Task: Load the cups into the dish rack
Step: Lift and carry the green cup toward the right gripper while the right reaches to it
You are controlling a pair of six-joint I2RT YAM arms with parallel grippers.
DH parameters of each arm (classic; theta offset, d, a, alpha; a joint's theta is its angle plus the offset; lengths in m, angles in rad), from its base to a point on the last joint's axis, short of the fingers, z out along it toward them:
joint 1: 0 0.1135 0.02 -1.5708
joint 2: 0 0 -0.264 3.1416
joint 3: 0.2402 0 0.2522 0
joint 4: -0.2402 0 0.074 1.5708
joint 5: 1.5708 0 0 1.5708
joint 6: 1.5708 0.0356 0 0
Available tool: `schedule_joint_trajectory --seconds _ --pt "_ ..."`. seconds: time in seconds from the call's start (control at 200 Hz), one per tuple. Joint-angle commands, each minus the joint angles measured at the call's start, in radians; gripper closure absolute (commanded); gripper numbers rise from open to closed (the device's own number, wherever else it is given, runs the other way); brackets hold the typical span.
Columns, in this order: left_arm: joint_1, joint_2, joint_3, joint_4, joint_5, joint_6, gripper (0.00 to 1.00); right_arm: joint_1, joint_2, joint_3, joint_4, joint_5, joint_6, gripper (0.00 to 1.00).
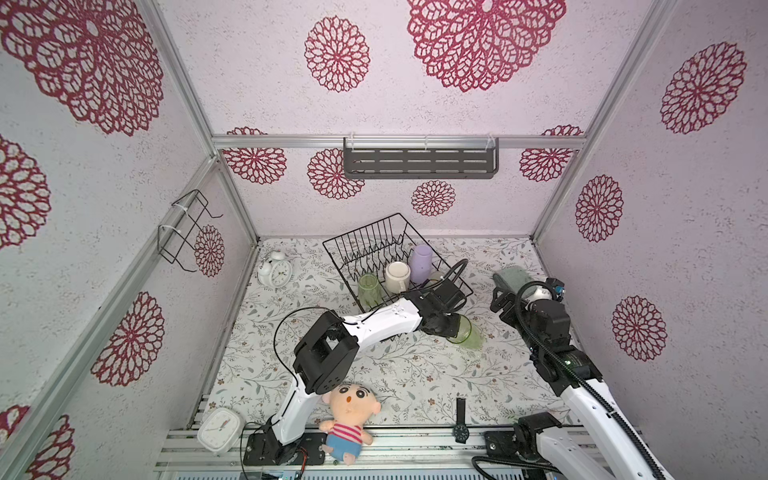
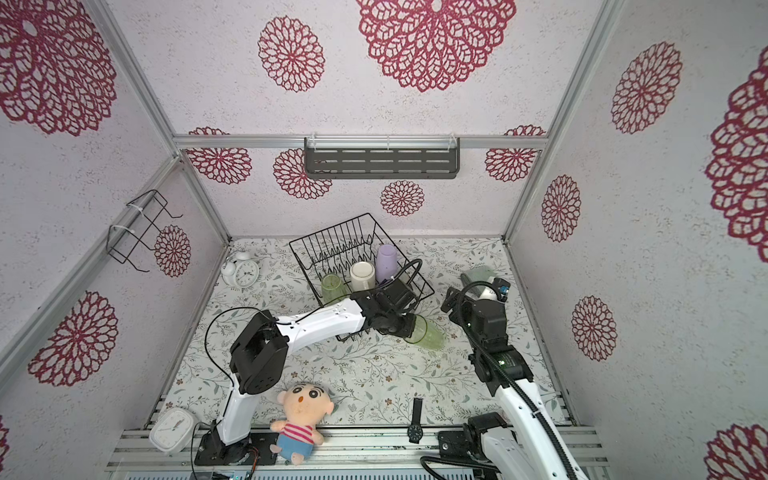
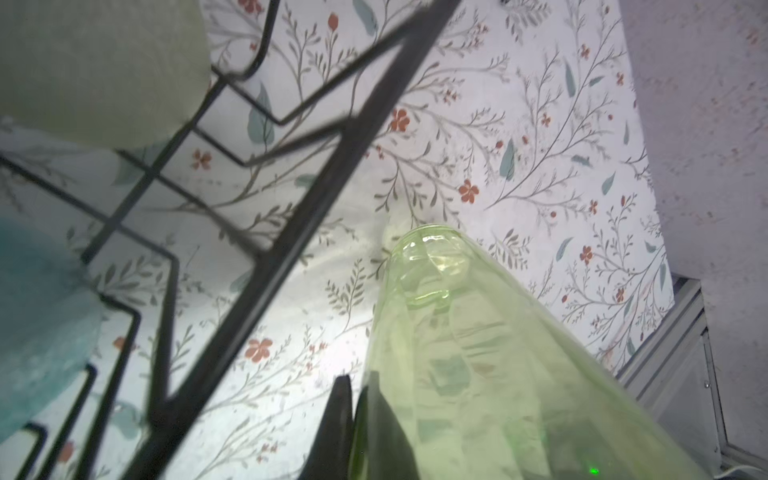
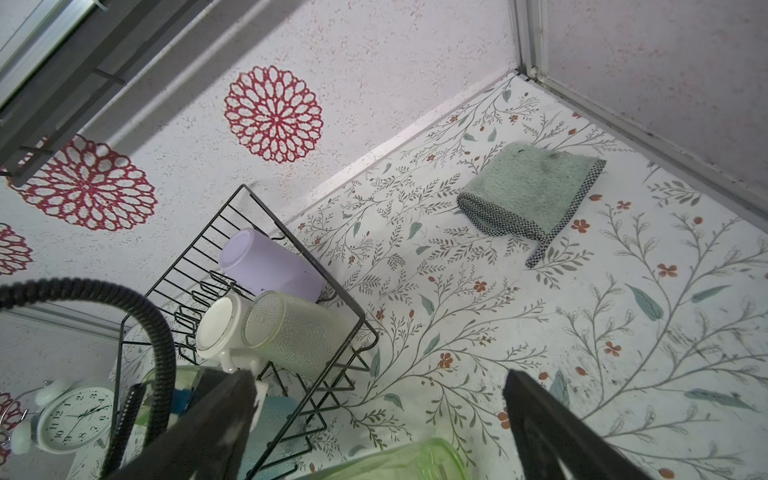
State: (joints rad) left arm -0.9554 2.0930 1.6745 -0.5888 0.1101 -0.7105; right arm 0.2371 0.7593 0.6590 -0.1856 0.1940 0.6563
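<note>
Floral worktop [image 1: 415,374] fills the booth floor, and toward the back stands the black wire rack [image 1: 365,245], set at an angle.

The left arm stretches across to the rack's near right corner, and there's the grab. The left gripper [image 1: 445,329] has its jaws clamped on the rim of a green tumbler [image 1: 468,334]. In the left wrist view 1 jaw sits outside the wall and the other shows through the green glass. That tumbler is outside the rack, just beside the corner, tipped over with its base pointing away from the wrist. Whether it touches the worktop, I cannot tell.

The right gripper [image 4: 380,386] hovers to the right of the rack, jaws spread wide with nothing between them.

Inside the rack are 5 cups. The lilac tumbler [image 4: 270,266], mug [image 4: 220,328] and frosted tumbler [image 4: 291,332] all lean base up. A second green tumbler [image 1: 368,289] is at the near left corner. The teal tumbler [image 3: 41,311] shows only as a blur.

A doll [image 1: 349,419] lies at the front edge by the left arm's base. A green cloth [image 4: 532,195] lies back right. An alarm clock [image 4: 79,415] stands left of the rack, and its dial numerals, 12 at the top, read clearly. A square clock [image 1: 220,428] sits front left, and a watch [image 1: 460,419] lies between the arm bases.
</note>
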Motion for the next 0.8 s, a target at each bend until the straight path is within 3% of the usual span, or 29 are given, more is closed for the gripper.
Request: schedule_joint_trajectory --seconds 0.0,0.115,0.23,0.52,0.615,0.791 --pt "0.008 -0.157 -0.057 0.060 0.040 -0.030 1.00 -0.005 0.009 0.038 0.016 -0.035 0.008 0.04" --pt "0.010 -0.301 -0.215 0.199 0.047 -0.031 1.00 -0.007 0.016 0.053 0.028 -0.106 0.000 0.04" --pt "0.042 -0.435 -0.374 0.339 0.081 -0.054 1.00 -0.008 0.032 0.063 0.060 -0.253 0.005 0.02" --pt "0.232 -0.652 -0.624 0.544 0.321 -0.122 1.00 -0.006 0.104 0.050 0.226 -0.598 0.151 0.01" --pt "0.304 -0.708 -0.698 0.609 0.399 -0.165 1.00 -0.003 0.126 0.024 0.291 -0.655 0.233 0.09" --pt "0.393 -0.802 -0.800 0.716 0.496 -0.200 1.00 0.032 0.173 -0.018 0.475 -0.804 0.308 0.12"
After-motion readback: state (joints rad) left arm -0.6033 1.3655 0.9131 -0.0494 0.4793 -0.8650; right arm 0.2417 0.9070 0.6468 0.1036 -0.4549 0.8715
